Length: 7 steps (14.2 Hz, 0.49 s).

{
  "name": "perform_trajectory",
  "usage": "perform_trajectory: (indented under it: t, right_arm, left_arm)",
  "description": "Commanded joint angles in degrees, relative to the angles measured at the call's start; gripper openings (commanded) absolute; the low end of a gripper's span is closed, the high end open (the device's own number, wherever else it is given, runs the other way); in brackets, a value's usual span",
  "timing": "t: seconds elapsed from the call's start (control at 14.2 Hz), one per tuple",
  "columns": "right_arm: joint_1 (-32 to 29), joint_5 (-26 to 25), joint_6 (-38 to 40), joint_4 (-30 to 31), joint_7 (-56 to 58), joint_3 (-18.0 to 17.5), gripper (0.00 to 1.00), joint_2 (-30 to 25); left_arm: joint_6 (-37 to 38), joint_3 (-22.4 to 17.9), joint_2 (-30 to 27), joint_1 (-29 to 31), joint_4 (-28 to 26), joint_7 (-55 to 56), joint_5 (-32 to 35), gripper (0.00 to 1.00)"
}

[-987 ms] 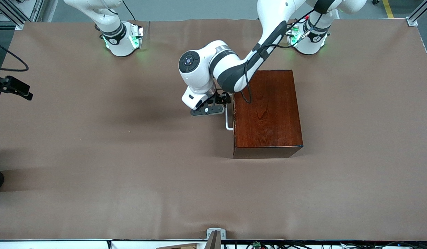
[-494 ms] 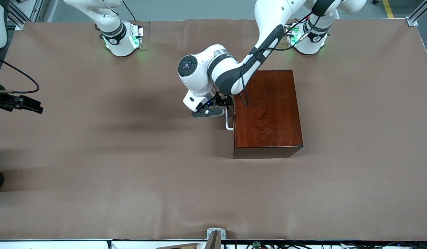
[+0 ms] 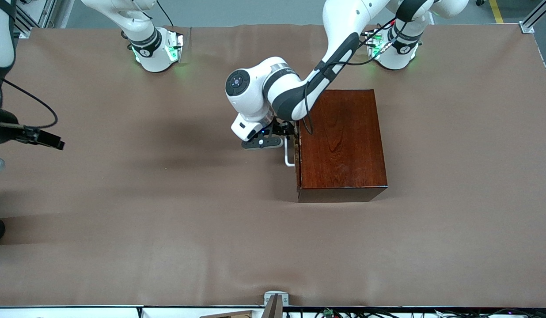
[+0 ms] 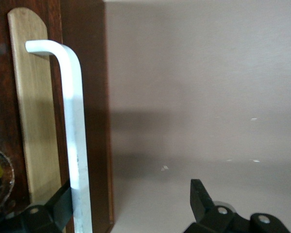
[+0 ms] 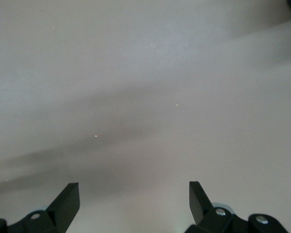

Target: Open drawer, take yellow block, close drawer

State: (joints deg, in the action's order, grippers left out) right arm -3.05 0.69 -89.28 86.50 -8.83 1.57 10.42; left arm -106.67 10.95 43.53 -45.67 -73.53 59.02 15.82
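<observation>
Front view: left gripper at the drawer handle, drawer barely cracked. Left wrist view alone shows fingers spread wide, one touching the bar. Right gripper wide over bare table; yellow block just glimpsed in the left wrist view.

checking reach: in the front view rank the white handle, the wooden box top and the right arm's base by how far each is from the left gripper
1. White handle: right at the left gripper, on the drawer front.
2. Wooden box top: beside it, toward the left arm's end.
3. Right arm's base: at the table's edge, farthest.
</observation>
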Motion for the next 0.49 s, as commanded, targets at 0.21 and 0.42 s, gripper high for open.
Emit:
perform_trajectory:
  t: [0.21,0.42]
  right_arm:
    - [-1.0,2.6,0.2,-0.7,-6.8,0.1,1.00,3.9]
    - [0.2,5.6,0.1,-0.7,-14.6,0.0,1.00,4.8]
  left_arm:
    - [-6.1,0.1,0.9,-1.8,1.7,-0.3,-1.7,1.00]
    - [-8.0,0.2,0.9,-2.1,1.7,-0.3,-4.2,1.00]
